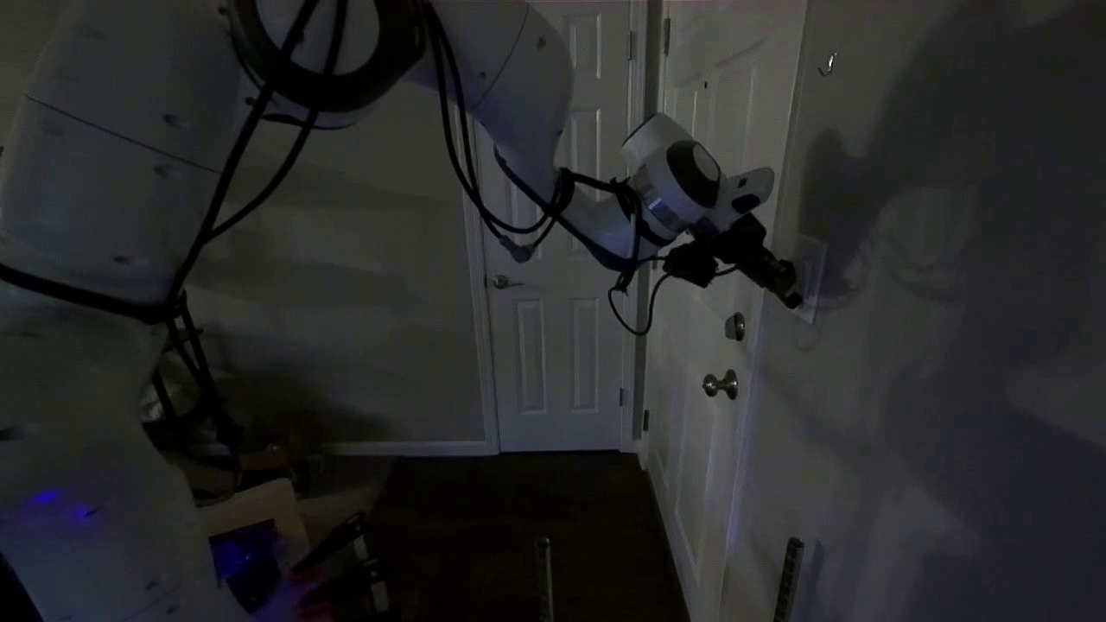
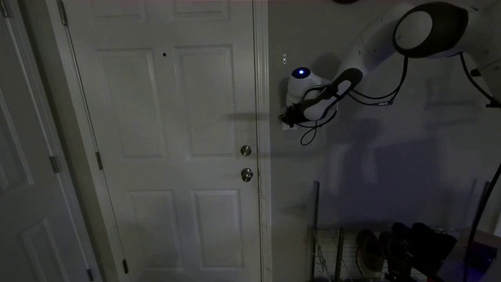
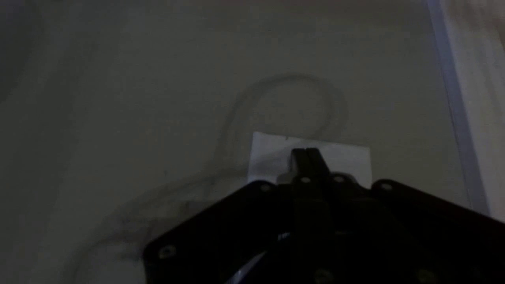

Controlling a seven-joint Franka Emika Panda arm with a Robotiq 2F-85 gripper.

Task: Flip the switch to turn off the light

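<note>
The switch is a small white upright plate (image 1: pixel 814 278) on the wall beside the door frame. Only its lower edge (image 2: pixel 288 128) shows beneath the gripper in an exterior view. In the wrist view part of the white plate (image 3: pixel 347 157) shows around the fingertips; its lever is hidden. My gripper (image 3: pixel 306 150) is shut with its two fingertips together and nothing between them. The gripper (image 1: pixel 792 300) points at the plate, at or very near its surface; contact cannot be told. The room is dark.
The door with its knob (image 1: pixel 720 384) and deadbolt (image 1: pixel 734 326) stands beside the switch. A small hook (image 1: pixel 828 64) is on the wall above. A cable loop (image 2: pixel 309 137) hangs from the wrist. A wire rack with shoes (image 2: pixel 370 250) stands below.
</note>
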